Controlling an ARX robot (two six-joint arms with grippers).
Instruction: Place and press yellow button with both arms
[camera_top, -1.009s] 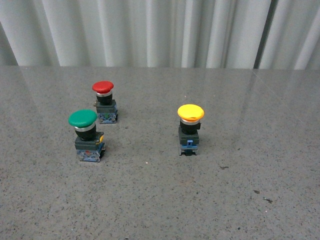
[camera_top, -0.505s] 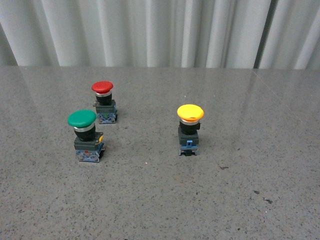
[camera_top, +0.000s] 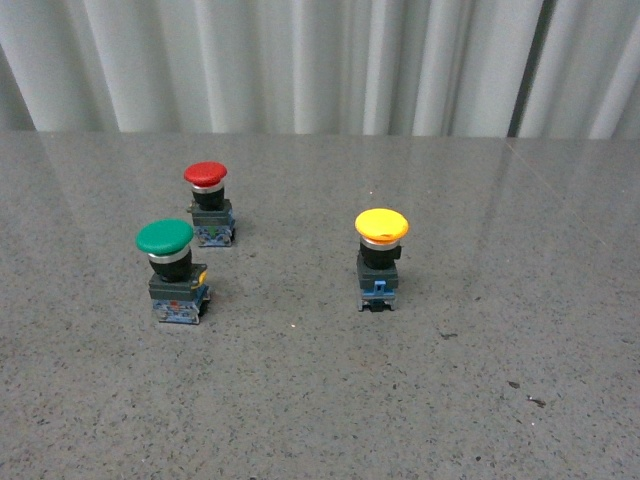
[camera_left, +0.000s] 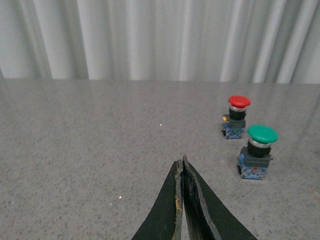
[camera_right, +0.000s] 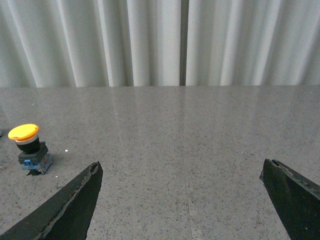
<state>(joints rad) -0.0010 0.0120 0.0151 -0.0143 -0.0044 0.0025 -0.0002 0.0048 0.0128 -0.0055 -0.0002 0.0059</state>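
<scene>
The yellow button (camera_top: 381, 258) stood straight up on the grey speckled table (camera_top: 320, 410). Nothing was touching it. Its round yellow cap was on top and its blue-grey block sat flat on the table.

The green button (camera_top: 170, 270) stood to the left of the yellow button, well apart from it and a little closer to the camera. The red button (camera_top: 208, 203) was also to the left of the yellow button, but farther back. It was near the green one and not touching it. Behind the yellow button, past the far edge of the table, hung a pale curtain (camera_top: 300, 60) with long folds.

The left gripper (camera_left: 182, 167) had its two black fingers pressed together with nothing between them. It was above the table.

The right gripper (camera_right: 181, 169) had its fingers spread wide apart and held nothing. In its wrist view the yellow button stood well apart from the fingers.
</scene>
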